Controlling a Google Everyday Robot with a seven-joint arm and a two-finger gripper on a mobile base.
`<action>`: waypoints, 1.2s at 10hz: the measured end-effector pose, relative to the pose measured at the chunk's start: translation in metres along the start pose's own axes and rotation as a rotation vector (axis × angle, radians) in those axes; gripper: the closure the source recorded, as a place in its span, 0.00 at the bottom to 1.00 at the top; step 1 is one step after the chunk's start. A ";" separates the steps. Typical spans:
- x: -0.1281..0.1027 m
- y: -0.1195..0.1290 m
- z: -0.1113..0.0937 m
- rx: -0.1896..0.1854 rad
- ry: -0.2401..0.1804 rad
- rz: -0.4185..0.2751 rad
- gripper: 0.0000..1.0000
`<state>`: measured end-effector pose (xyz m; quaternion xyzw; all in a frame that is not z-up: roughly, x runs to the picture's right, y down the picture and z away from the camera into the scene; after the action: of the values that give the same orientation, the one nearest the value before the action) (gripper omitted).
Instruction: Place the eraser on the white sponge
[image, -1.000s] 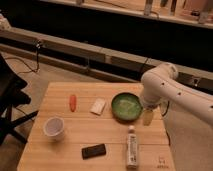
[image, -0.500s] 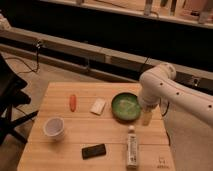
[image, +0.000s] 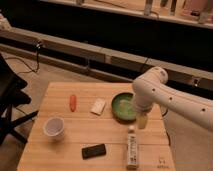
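The eraser (image: 94, 150) is a flat black block lying near the front edge of the wooden table (image: 75, 142). The white sponge (image: 98, 106) is a small off-white pad lying mid-table, just left of the green bowl (image: 123, 106). My gripper (image: 143, 120) hangs below the white arm (image: 165, 97) at the bowl's right front rim, right of the sponge and well behind and right of the eraser. It holds nothing that I can see.
A white cup (image: 54, 127) stands at the front left. An orange stick-shaped object (image: 73, 102) lies left of the sponge. A white bottle (image: 132, 148) lies on its side right of the eraser. A black chair (image: 10, 95) stands left of the table.
The arm and gripper have shifted slightly left and a little lower by the bowl. The objects on the table have not moved.
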<state>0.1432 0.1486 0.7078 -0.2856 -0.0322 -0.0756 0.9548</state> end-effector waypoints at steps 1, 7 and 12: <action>-0.007 0.006 0.004 0.007 -0.012 -0.017 0.20; -0.052 0.036 0.028 -0.075 -0.155 -0.147 0.20; -0.082 0.050 0.036 -0.083 -0.240 -0.266 0.20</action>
<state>0.0695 0.2201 0.7017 -0.3249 -0.1801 -0.1677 0.9132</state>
